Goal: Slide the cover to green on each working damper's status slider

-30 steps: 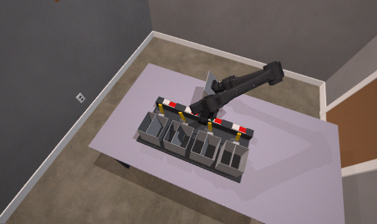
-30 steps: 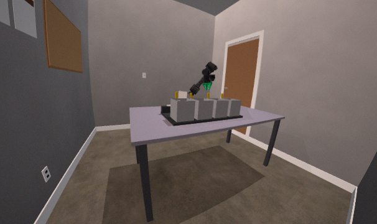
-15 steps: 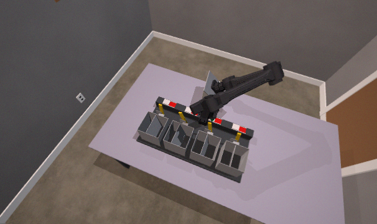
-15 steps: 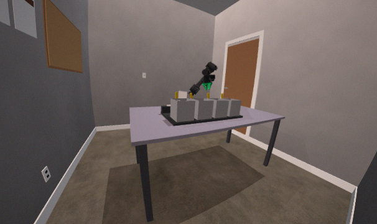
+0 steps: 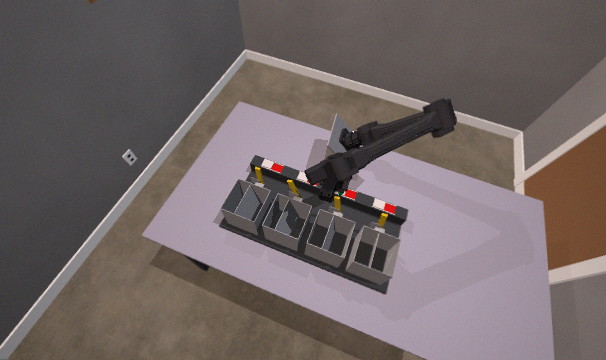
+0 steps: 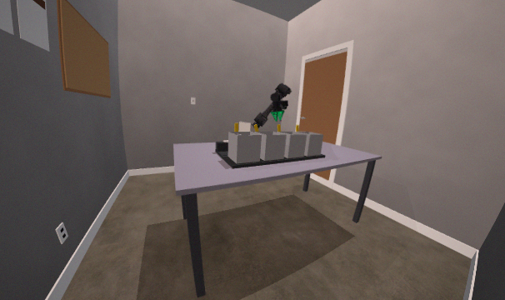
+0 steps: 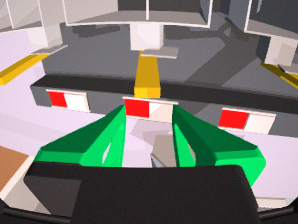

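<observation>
I have the gripper [image 7: 149, 137] hovering with its green fingers parted and empty. Just beyond the tips lies a status slider [image 7: 150, 110] showing red, its damper's yellow lever [image 7: 148, 78] directly behind, on the dark tray [image 5: 402, 214].

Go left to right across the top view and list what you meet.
outlet → first damper → second damper → third damper → fourth damper → door

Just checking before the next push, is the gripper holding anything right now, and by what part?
Nothing is held. The gripper stands part open, its green fingers apart on bare air above the slider.
</observation>
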Robot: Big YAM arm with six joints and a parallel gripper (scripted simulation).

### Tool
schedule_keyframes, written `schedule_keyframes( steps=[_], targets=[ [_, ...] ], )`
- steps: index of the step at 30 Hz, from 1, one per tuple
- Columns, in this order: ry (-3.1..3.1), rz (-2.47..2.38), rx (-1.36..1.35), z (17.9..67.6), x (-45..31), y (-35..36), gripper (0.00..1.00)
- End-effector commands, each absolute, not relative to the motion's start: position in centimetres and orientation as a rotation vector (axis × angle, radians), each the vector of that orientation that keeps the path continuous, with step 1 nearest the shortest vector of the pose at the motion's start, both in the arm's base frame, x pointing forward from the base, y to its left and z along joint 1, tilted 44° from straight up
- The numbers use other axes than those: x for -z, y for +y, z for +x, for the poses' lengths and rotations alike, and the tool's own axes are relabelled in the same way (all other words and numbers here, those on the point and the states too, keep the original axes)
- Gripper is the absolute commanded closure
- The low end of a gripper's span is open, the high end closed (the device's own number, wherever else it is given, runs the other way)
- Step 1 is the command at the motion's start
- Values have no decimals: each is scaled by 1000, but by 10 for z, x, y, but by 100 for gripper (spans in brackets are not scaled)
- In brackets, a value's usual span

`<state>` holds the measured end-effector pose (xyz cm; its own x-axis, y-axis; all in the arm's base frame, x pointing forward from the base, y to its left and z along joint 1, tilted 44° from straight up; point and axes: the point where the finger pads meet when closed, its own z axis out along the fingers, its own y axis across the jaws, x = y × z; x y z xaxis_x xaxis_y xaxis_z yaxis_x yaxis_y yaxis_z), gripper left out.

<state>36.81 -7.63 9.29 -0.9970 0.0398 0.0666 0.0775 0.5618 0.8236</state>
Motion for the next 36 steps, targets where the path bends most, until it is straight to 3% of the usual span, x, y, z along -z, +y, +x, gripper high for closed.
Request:
schedule_keyframes(
  steps=[1, 36],
  targets=[
    [-2737, -91, 1440, 371, -91, -67, 64],
    [-2741, -87, 1441, 370, -60, -19, 64]
  ],
)
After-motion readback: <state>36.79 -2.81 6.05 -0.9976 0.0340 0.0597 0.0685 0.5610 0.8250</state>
